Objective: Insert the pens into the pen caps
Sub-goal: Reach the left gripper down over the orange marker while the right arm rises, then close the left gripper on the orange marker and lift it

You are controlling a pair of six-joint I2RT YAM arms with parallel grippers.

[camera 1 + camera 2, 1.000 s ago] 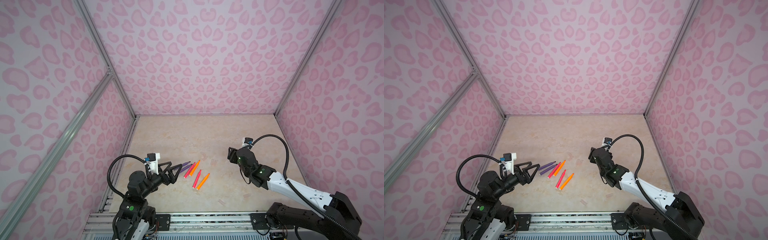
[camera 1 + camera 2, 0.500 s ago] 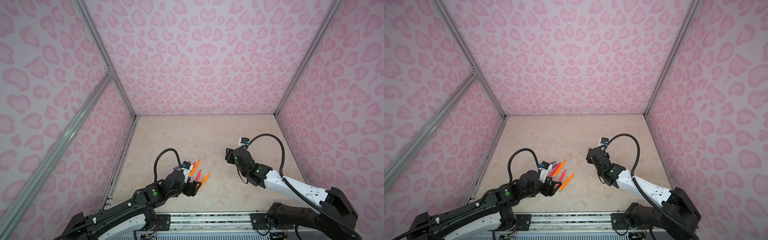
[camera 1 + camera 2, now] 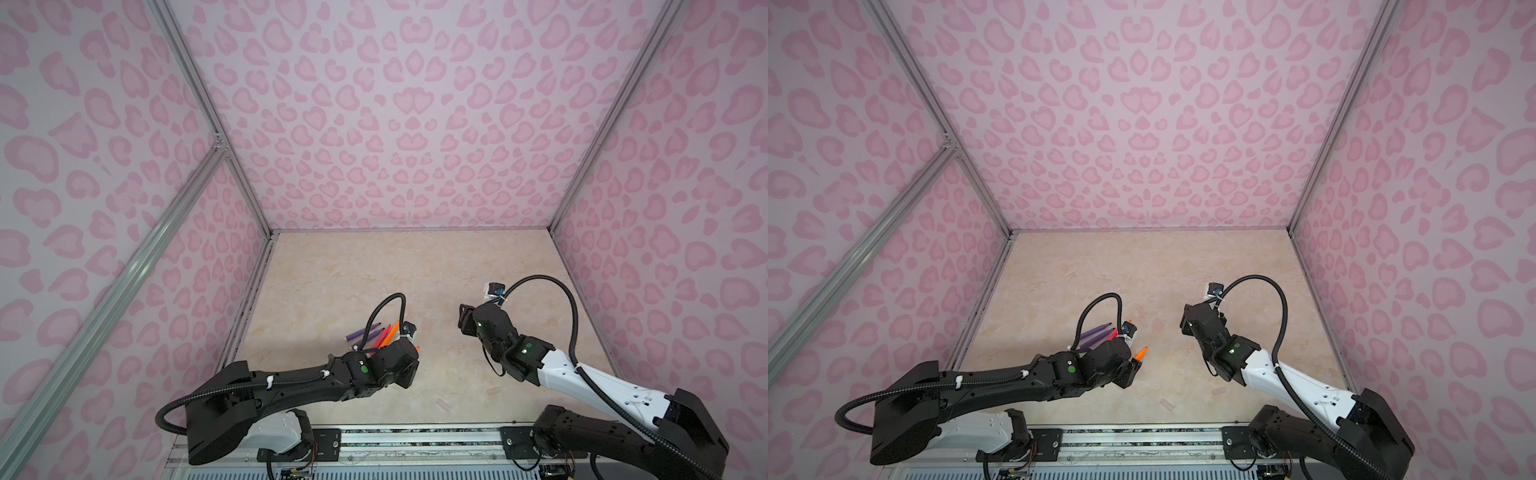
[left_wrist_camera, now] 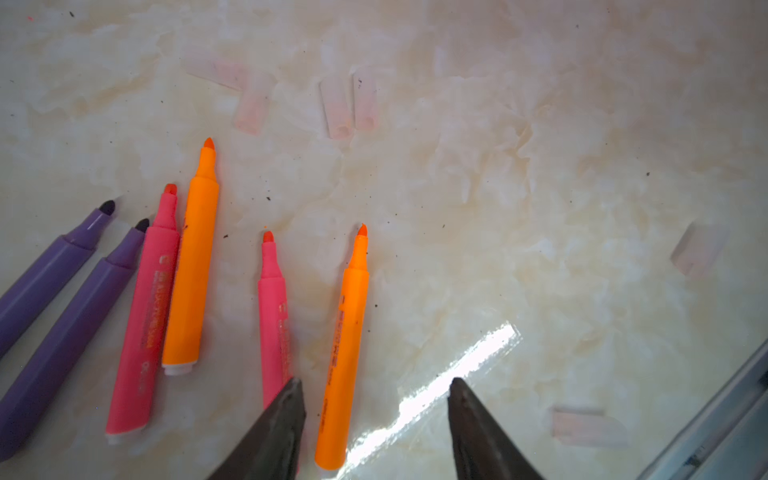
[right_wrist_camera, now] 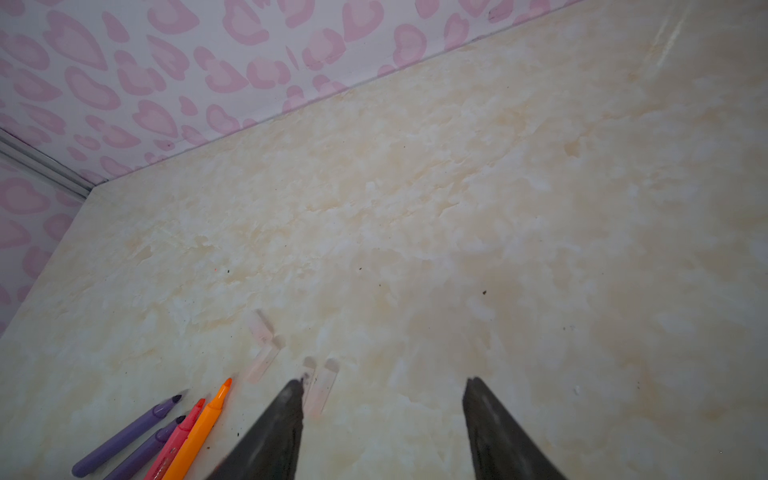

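None capped yet: six purple, pink and orange felt-tip pens (image 3: 356, 333) lie lower centre in a top view, clear plastic caps (image 4: 336, 108) nearby; left fingers (image 4: 282, 428) spread astride an orange pen (image 4: 345, 345), right fingers (image 5: 274, 432) spread, empty.

top pair: sat high over the near edge, looked down toward the far wall (image 3: 395, 124), wide, both took in the whole table (image 3: 1142, 266) | left wrist: close above the pens (image 4: 191, 270), looked down | right wrist: low, faced the far-left corner (image 5: 93, 187) | both wrists shared pens and caps (image 5: 320, 390)
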